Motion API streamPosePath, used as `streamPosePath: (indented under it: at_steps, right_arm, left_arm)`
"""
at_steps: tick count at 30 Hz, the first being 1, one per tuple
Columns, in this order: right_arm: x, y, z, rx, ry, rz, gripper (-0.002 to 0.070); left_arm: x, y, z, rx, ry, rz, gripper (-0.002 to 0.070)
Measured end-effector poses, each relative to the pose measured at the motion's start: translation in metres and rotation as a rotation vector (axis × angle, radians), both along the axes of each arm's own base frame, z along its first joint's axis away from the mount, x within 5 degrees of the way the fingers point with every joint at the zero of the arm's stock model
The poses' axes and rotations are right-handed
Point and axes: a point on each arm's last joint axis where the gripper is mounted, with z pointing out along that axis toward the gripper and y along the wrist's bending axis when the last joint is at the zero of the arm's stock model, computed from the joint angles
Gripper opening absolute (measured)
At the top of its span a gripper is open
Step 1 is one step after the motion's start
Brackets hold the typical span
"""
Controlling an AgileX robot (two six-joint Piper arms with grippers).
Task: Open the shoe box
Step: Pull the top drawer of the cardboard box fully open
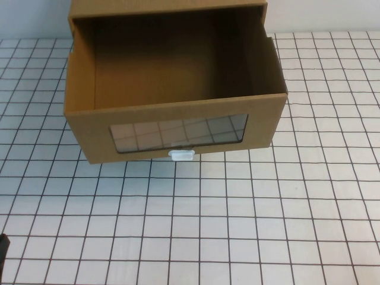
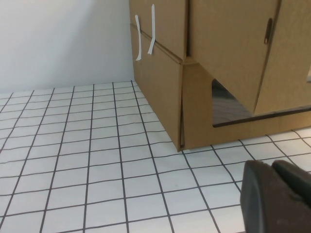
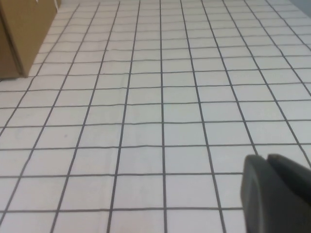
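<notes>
The brown cardboard shoe box [image 1: 89,127] stands at the back of the table with its drawer pulled out toward the front, so the empty inside shows. Its front wall has a clear window [image 1: 178,133] and a small white tab [image 1: 181,155] under it. My left gripper [image 2: 271,166] hangs low over the table near the box's corner [image 2: 160,87], shut and empty. My right gripper [image 3: 266,159] is shut on nothing too, well away from the box [image 3: 24,34], over the bare grid.
A white tablecloth with a dark grid [image 1: 237,219] covers the table. A pale wall [image 2: 63,43] stands behind the box. Two white tape strips [image 2: 145,36] stick to the box's side. A dark bit of the left arm [image 1: 3,252] shows at the near left edge.
</notes>
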Motion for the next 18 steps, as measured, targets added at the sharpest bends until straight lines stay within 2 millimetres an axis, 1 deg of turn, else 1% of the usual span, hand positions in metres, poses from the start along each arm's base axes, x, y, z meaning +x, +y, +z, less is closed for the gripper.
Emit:
streamPosePath:
  at_steps: [18]
  right_arm:
    - [-0.0005, 0.0002, -0.0020, 0.008, 0.022, 0.000, -0.0013]
  left_arm:
    - [0.0000, 0.0000, 0.0000, 0.000, 0.000, 0.000, -0.0002]
